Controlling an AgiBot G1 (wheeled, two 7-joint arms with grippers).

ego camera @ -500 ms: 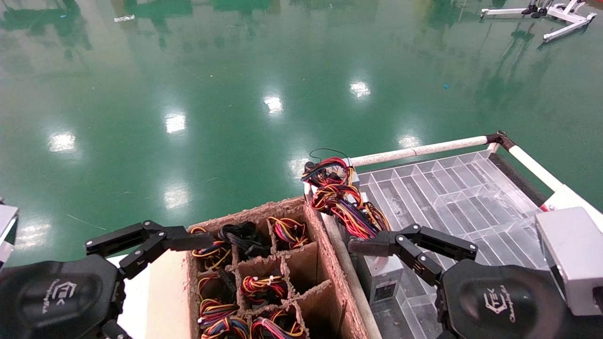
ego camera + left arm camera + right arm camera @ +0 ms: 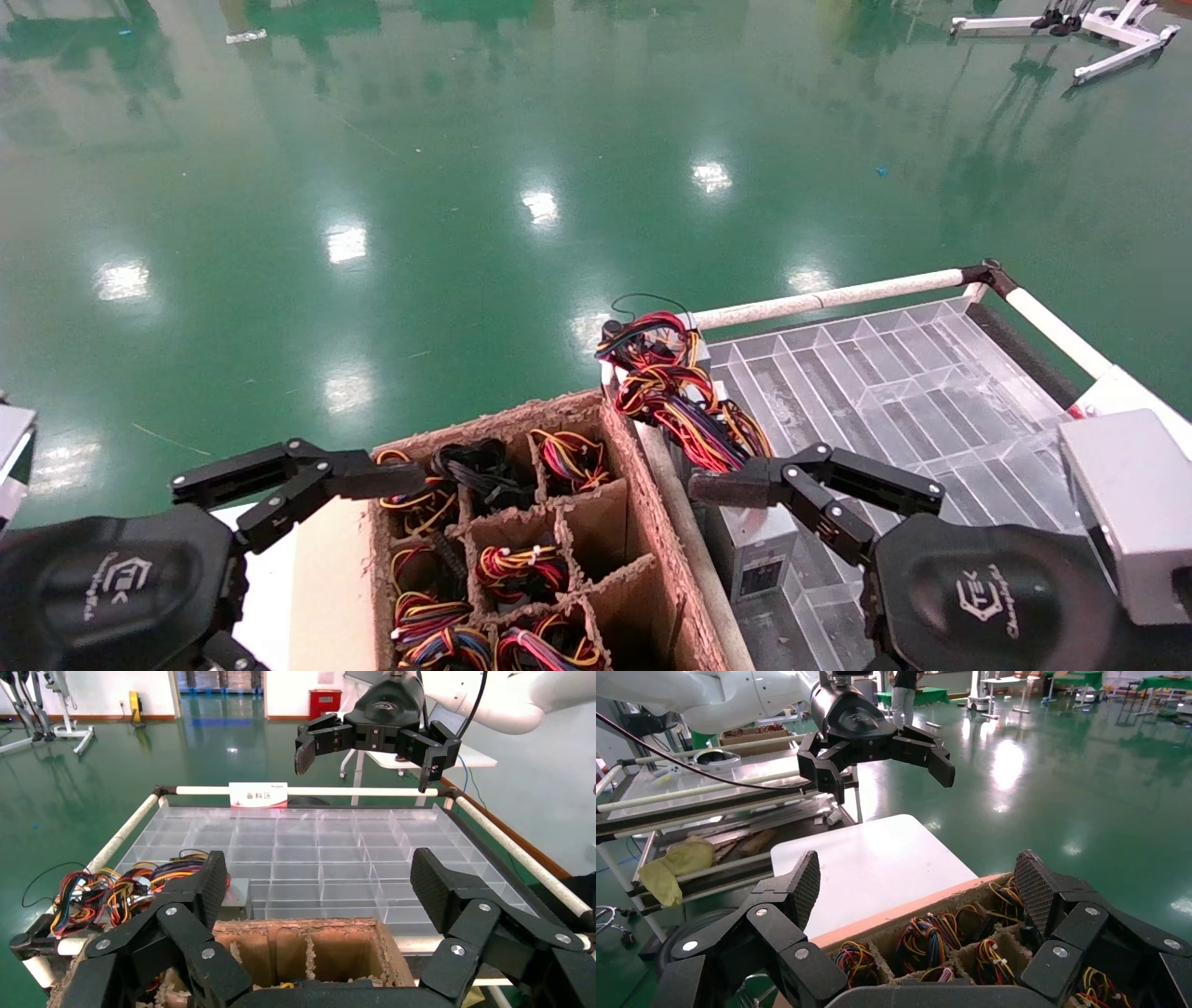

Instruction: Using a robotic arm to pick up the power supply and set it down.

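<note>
the right gripper [image 2: 815, 489] hangs released just above the power supply [image 2: 756, 552], probably upright in the clear tray [image 2: 894, 373]; the left gripper [image 2: 298, 485], also spread, sits farther off.

A white worktop [image 2: 877, 860] carries a brown cardboard box [image 2: 643, 485], divided into cells, directly below the left claw [image 2: 307, 485]. Just beside the box, under the right claw [image 2: 801, 485], stands a rack with white rails [image 2: 829, 296] holding a clear compartment tray [image 2: 894, 373]. On the tray, ahead of the right claw's fingertips, lie a grey power supply [image 2: 759, 550] and loose coloured wires [image 2: 680, 391]. All of it stands on a glossy green floor [image 2: 466, 186].
</note>
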